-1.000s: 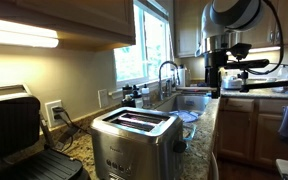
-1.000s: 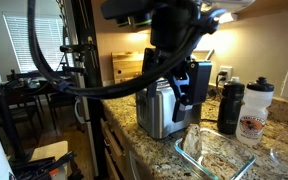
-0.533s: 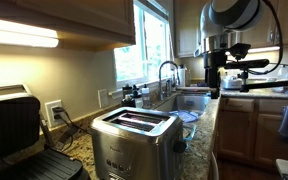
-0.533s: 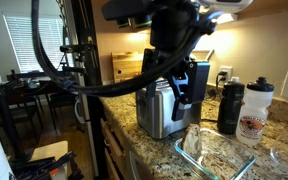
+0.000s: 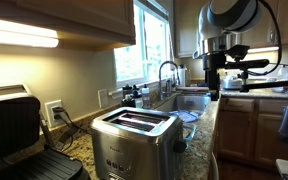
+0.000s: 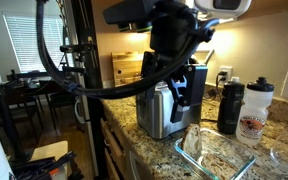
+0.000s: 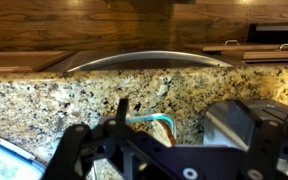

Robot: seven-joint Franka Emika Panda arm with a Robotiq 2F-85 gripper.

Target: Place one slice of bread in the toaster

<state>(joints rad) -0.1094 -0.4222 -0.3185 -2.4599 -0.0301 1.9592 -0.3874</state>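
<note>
At the far left of an exterior view sits a black grill press (image 5: 9,125). In the bottom middle is the shiny toaster (image 5: 134,135). Its two slots (image 5: 134,119) look empty from here. At the upper right the gripper (image 5: 218,82) hangs well apart from the toaster.

Almost nothing has changed. Only the top of the arm (image 6: 174,40) has turned a little, and the toaster has not moved. So I think the job has hardly begun.

That view shows the slots from above. The view with the arm in front hides most of the toaster. But it shows a glass dish (image 6: 224,160) at the bottom right and two bottles (image 6: 230,108) beside it.

The wrist view shows the speckled counter (image 7: 44,100) and a curved glass edge. There the fingers seem spread wide apart, with nothing held.

I can find the slice of bread in the glass dish.
</note>
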